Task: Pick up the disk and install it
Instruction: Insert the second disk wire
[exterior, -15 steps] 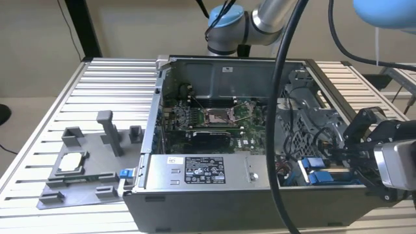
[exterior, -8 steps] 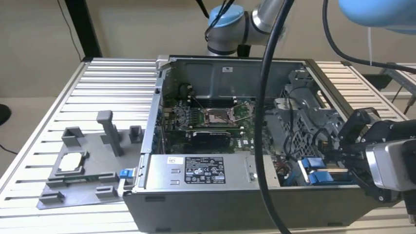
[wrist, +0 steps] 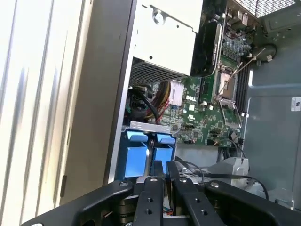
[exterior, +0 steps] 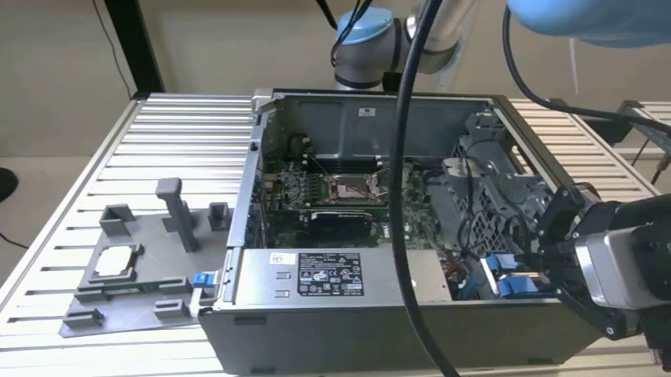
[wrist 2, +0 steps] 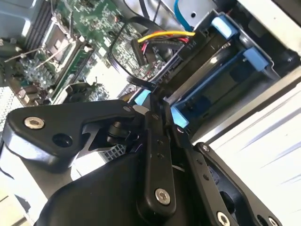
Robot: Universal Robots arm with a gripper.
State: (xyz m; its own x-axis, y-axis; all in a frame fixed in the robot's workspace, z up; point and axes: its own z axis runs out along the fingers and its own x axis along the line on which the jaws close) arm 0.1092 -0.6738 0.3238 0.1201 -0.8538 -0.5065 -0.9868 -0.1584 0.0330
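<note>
At the computer case's near corner, on the exterior view's right, the gripper [wrist: 165, 165] sits with its fingers [wrist: 154, 188] pressed together, only a thin slit between them. Their tips are right up against the paired blue tabs of the disk [wrist: 137, 157]. Whether they nip a bit of plastic or merely lean on it, I cannot tell. The disk rests edge-on in the drive cage [exterior: 493, 212] at that corner, so mostly its blue bracket shows. In the second wrist view the bracket's blue rail [wrist 2: 211, 80] runs back into the bay.

I judge the disk to be dense for its size and fully rigid. Its smooth metal faces would offer poor purchase, and it is likely sensitive to knocks. The plastic bracket is the springier part. Its front tabs look like the sensible place to grip, with the labelled face and the connector end avoided.

The open computer case [exterior: 378, 98] holds the motherboard [exterior: 288, 188] with its bare processor socket [exterior: 350, 187]. A long grey power supply [exterior: 314, 275] lies along its near wall, and yellow, red and black cables [wrist 2: 164, 37] run beside the bay. On the slatted table [exterior: 178, 133], toward its edge at the exterior view's left, a grey fixture tray [exterior: 131, 310] carries a small square silver chip [exterior: 113, 263].
</note>
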